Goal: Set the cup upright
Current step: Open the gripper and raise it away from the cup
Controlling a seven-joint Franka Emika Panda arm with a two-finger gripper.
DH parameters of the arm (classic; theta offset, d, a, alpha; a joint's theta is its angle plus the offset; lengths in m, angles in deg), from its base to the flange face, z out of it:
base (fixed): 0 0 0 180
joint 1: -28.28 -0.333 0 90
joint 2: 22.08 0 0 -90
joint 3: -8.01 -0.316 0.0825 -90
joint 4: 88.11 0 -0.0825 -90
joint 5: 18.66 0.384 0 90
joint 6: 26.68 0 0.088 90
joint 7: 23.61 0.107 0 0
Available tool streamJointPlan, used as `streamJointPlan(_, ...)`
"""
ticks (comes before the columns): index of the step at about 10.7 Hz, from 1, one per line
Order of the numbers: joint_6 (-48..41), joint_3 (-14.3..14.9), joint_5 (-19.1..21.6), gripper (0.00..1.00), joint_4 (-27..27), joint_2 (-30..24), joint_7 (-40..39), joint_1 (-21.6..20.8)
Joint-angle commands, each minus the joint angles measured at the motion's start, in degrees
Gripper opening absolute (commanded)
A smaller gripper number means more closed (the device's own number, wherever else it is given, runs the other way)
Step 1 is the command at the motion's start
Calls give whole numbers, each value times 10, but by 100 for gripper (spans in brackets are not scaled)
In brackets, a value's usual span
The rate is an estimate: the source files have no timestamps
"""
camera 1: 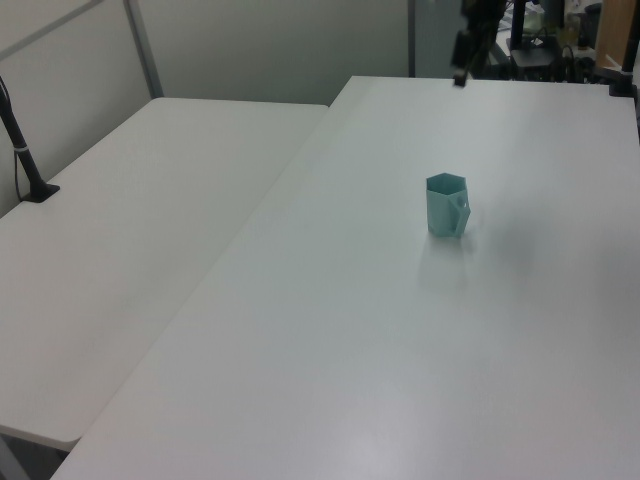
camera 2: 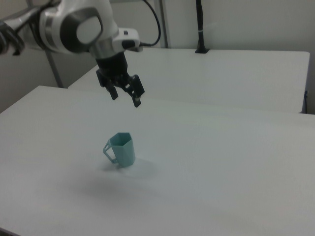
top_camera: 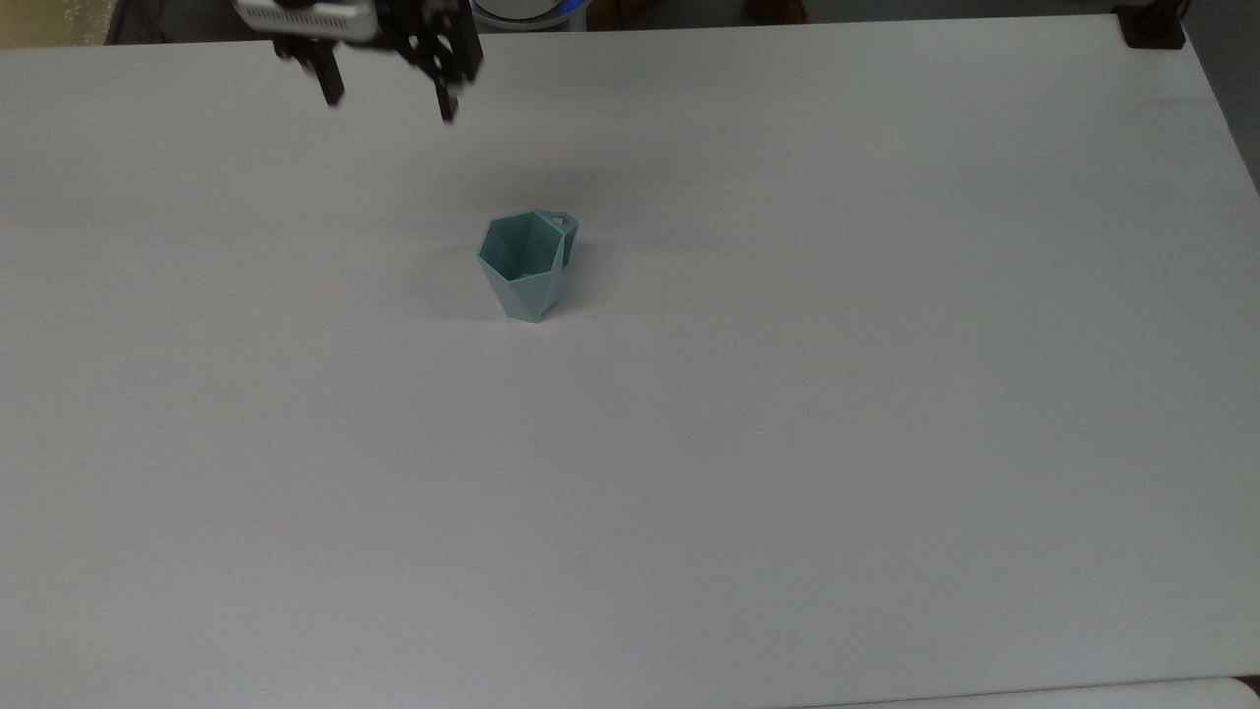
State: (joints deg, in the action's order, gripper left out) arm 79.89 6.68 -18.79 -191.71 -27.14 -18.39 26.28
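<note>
The pale teal cup [top_camera: 527,266] stands upright on the white table [top_camera: 787,394], mouth up, with its small loop handle on the top view's right. It also stands free in the left view [camera 1: 446,205] and in the right view [camera 2: 121,149], handle toward the right view's left. My gripper [top_camera: 391,106] hangs well above and behind the cup at the top view's upper left, open with nothing between its fingers. In the right view the gripper [camera 2: 126,100] is high over the cup, fingers spread apart. At the left view's top edge the gripper [camera 1: 459,72] is partly cut off.
A second white table [camera 1: 120,250] adjoins on the left view's left, with a dark post [camera 1: 25,150] clamped to it. A dark clamp [top_camera: 1150,25] sits at the top view's far right corner of the table.
</note>
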Motion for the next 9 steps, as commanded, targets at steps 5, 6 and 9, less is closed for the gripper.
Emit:
streamJointPlan(5,-159,11,-4,100,79,1,-129,8)
streamJointPlan(6,-159,11,-4,100,79,1,-129,9)
streamJointPlan(9,-159,11,-2,100,79,0,-127,8)
